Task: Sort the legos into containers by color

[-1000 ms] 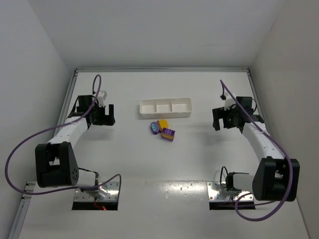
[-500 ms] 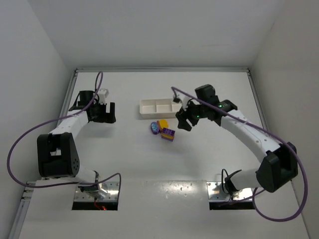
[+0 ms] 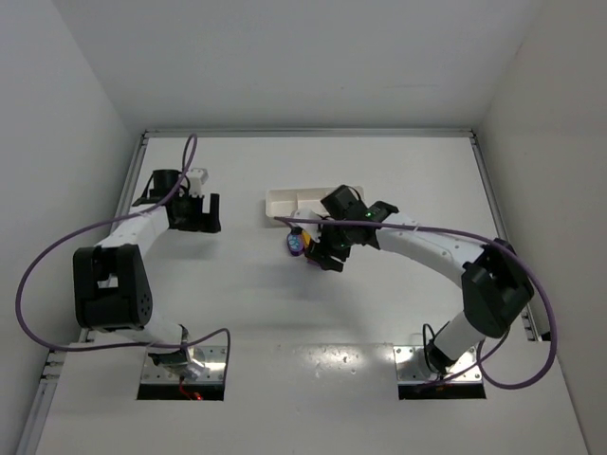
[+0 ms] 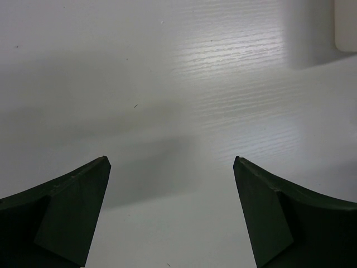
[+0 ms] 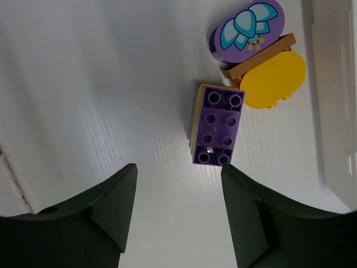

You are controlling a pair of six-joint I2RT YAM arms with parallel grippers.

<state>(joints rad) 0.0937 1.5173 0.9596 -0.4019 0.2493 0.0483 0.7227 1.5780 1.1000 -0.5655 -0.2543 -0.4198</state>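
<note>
Legos (image 5: 217, 125) on white table (image 3: 266, 313), white walls (image 3: 285, 66)

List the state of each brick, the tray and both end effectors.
Purple rectangular studded brick: outside tray, ungrasped.
Rounded purple flower-print brick: outside tray, ungrasped.
Rounded yellow plastic brick: outside tray, ungrasped.
Long white plastic tray: visible compartment empty.
Left end effector: open, empty.
Right end effector: open, empty.

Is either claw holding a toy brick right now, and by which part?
Nothing is held. The right gripper hangs open above the purple brick, apart from it; the left gripper is open over the table.
</note>
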